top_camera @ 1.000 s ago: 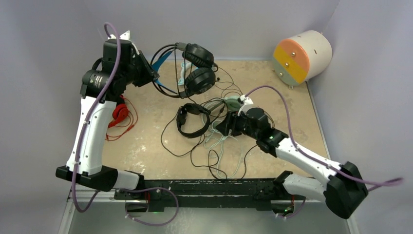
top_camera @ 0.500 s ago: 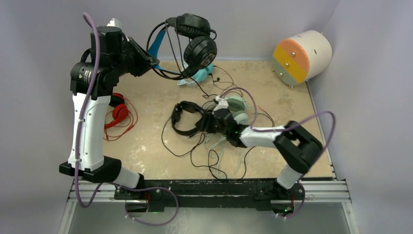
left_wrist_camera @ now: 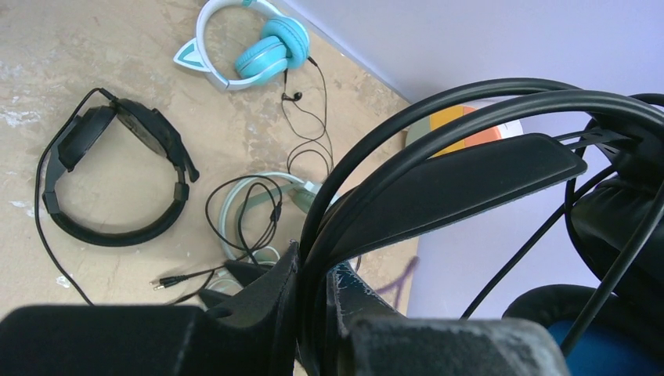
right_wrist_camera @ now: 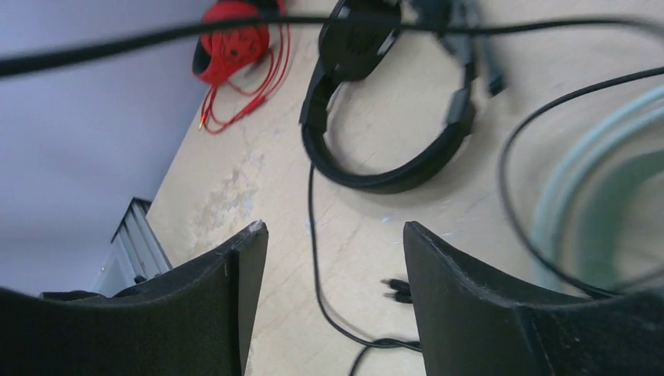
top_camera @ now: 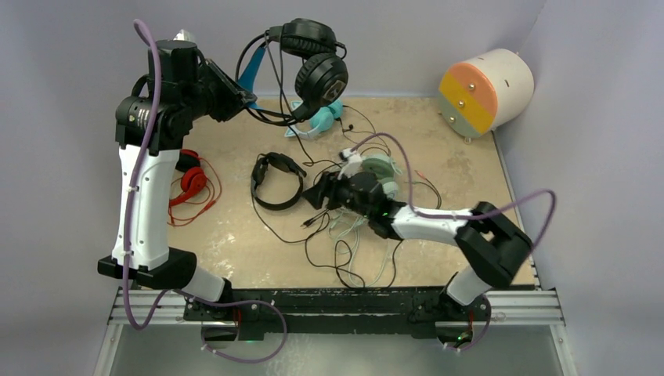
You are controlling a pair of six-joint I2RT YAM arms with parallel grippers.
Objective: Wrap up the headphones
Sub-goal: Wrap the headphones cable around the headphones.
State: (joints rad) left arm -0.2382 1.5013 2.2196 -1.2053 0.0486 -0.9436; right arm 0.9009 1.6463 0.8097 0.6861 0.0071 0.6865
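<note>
My left gripper (top_camera: 244,100) is raised over the table's far left, shut on the headband (left_wrist_camera: 470,164) of the black headphones with a blue inner band (top_camera: 317,63), which hang in the air with their cable trailing down. In the left wrist view the jaws (left_wrist_camera: 317,274) pinch the band. The right gripper (top_camera: 321,192) is low at mid-table and open, nothing between its fingers (right_wrist_camera: 333,235). Just ahead of it lies a small all-black headset (top_camera: 276,180) (right_wrist_camera: 391,117). A thin black cable (right_wrist_camera: 317,258) runs beneath the jaws. The mint-green headset (top_camera: 381,168) sits beside the right wrist.
A teal cat-eared headset (top_camera: 317,121) lies at the back, a red headset (top_camera: 192,184) with its red cable at the left near my left arm. Tangled cables (top_camera: 344,251) spread toward the front edge. A cream drum with an orange face (top_camera: 485,90) stands back right.
My left gripper raised the hanging black-and-blue headphones a little higher and holds them up. The right gripper reached left and widened; the small black headset slid left.
</note>
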